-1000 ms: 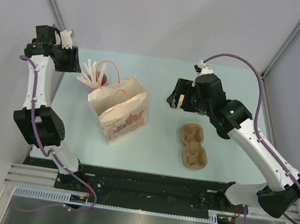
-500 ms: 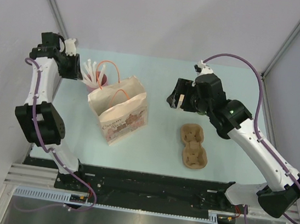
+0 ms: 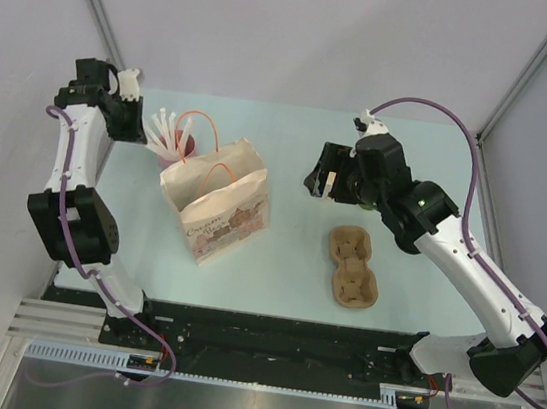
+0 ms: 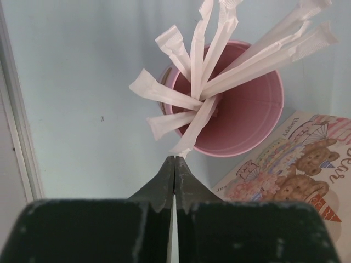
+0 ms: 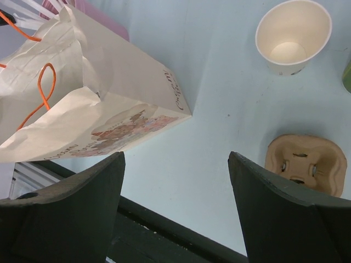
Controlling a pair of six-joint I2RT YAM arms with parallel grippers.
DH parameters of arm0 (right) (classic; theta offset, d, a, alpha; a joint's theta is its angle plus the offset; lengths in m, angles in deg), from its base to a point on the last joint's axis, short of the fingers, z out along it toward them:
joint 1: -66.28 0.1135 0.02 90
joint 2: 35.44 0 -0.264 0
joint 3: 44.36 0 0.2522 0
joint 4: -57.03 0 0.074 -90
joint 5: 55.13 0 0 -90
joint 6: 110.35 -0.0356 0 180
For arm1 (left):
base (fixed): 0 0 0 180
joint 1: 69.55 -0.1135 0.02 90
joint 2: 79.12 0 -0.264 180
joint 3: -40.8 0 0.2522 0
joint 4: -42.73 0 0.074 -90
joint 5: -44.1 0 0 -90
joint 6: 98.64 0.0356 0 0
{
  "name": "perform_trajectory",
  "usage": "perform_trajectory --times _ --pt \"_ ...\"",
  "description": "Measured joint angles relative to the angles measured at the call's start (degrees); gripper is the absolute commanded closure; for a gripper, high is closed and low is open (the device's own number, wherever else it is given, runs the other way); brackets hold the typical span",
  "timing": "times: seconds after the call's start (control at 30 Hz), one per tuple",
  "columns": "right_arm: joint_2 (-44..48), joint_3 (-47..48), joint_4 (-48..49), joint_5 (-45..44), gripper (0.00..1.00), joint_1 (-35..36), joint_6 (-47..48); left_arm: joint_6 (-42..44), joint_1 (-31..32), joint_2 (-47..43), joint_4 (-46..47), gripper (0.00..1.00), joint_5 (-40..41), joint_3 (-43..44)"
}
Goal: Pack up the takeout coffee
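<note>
Over the last second the left arm's wrist has swung a little toward the pink cup, though for the last half of it the wrist has barely stirred. The right arm has not shifted at all. From where I stand, the left gripper (image 4: 174, 164) has its two dark fingers pressed flat together. Its tips sit right at the end of the lowest wrapped straw, so close that I can't say whether they touch or hold it. That straw is one of a fan of white paper-wrapped straws (image 4: 204, 93) standing in a pink cup (image 4: 249, 118) at the far left of the pale blue table (image 3: 285, 267). Just beside the pink cup, on its near right side, stands a printed paper bag (image 3: 218, 205) with orange handles and bears on its face, its mouth open upward.

Across the table the right gripper (image 5: 175, 159) hangs above the surface with its fingers spread wide and nothing in them. In its wrist view the bag's side lies to the left. A lidless white paper cup (image 5: 293, 35) stands upright on the table off to the right, and a brown pulp two-cup tray (image 5: 307, 161) lies flat nearer the front edge. A sliver of green shows at the right border of that view, too cut off to name.

As for the takeout coffee, I cannot pick out the lidded cups in any view: from above the right arm covers part of the table, and the bag's inside doesn't show.
</note>
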Motion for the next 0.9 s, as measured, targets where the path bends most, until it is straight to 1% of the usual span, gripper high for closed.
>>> perform_trajectory --times 0.13,0.27,0.6,0.73,0.9 --pt "-0.28 0.31 -0.15 -0.02 0.19 -0.07 0.02 0.59 0.0 -0.87 0.5 1.0 -0.35 -1.73" --pt "-0.33 1.01 -0.33 -0.02 0.19 -0.09 0.24 0.79 0.04 -4.13 -0.15 1.0 -1.36 -3.26" --pt "-3.19 4.02 -0.31 0.46 0.19 -0.33 1.38 3.08 0.04 -21.0 -0.5 0.99 -2.86 -2.14" --pt "-4.5 4.92 -0.35 1.16 0.19 -0.33 1.57 5.27 0.04 -26.53 -1.77 1.0 -4.46 2.01" --pt "-5.16 5.86 -0.31 1.9 0.2 -0.33 1.86 6.97 0.04 -31.54 -1.36 0.99 -8.39 13.03"
